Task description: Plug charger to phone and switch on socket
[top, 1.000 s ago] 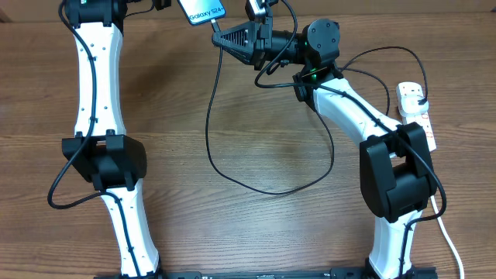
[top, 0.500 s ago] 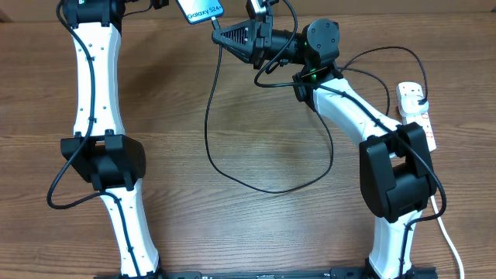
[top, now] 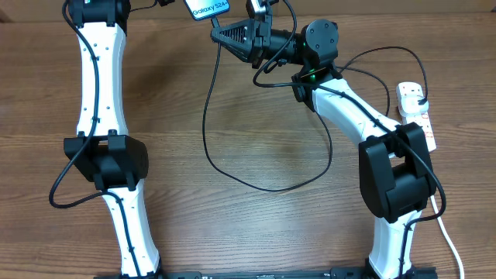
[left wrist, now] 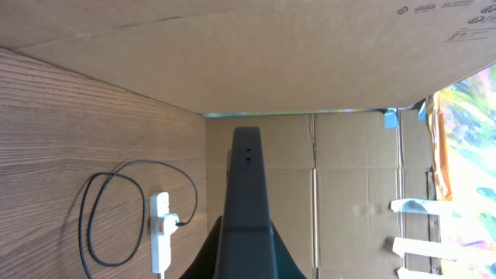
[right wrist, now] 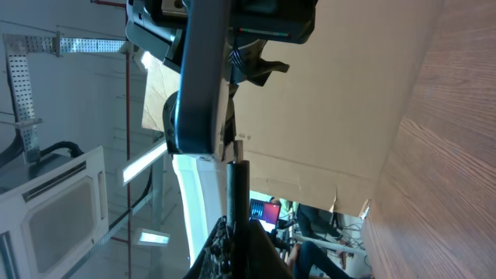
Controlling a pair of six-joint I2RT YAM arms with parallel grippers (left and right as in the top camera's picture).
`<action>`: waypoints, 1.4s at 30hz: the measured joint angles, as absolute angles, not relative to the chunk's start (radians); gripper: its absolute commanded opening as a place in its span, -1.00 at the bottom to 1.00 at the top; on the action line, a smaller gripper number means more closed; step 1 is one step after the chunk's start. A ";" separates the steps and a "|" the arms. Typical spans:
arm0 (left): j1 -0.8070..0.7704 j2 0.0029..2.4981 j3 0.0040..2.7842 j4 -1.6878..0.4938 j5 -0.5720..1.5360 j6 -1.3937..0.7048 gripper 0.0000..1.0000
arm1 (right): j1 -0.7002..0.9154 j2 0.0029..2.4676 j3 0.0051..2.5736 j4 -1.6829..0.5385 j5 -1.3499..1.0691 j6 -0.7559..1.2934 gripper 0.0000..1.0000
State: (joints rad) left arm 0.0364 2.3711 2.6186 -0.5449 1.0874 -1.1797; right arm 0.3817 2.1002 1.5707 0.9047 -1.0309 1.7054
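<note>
Charger (top: 205, 128) likely handles as limp, light cable with a stiff tip, clamped near that tip in right end effector (top: 216, 33), just short of rigid, slick phone (top: 208, 8) pinched in left end effector (left wrist: 246, 260).

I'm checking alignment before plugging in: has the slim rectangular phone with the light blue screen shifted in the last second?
Yes. In the overhead view the phone has shifted slightly right, toward the side where the white power strip lies.
</note>
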 measured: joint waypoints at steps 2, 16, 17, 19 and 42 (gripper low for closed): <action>0.037 2.371 2.619 -0.545 1.087 -1.179 -0.92 | 0.382 2.100 1.571 0.904 -1.031 1.705 -0.92; 0.059 2.371 2.619 -0.545 1.085 -1.148 -0.92 | 0.381 2.100 1.571 0.905 -1.033 1.705 -0.93; 0.060 2.371 2.619 -0.545 1.084 -1.145 -0.92 | 0.382 2.100 1.571 0.905 -1.033 1.705 -0.92; 0.059 2.371 2.619 -0.545 1.084 -1.144 -0.92 | 0.382 2.100 1.571 0.905 -1.033 1.705 -0.92; 0.031 2.371 2.619 -0.562 1.077 -1.095 -0.92 | 0.382 2.100 1.571 0.900 -1.048 1.708 -0.93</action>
